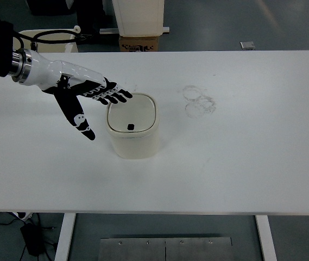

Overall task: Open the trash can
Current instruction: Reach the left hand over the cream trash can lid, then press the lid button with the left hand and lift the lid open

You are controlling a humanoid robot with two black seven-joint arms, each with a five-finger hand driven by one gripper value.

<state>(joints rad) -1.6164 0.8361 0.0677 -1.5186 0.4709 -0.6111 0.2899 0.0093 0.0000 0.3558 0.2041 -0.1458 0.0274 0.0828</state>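
Observation:
A small cream trash can (133, 132) with a rounded square top stands on the white table (230, 163), left of centre. Its lid (133, 116) lies flat and closed, with a small black spot near its front. My left hand (92, 103) comes in from the upper left on a white forearm. Its black fingers (115, 95) are spread and reach over the can's back left rim. Its thumb (80, 120) points down to the left of the can. It holds nothing. The right arm is out of view.
Faint ring marks (199, 101) stain the table to the right of the can. Beyond the far edge stand a cardboard box (138, 43), a white bin (139, 16) and black cables (54, 37).

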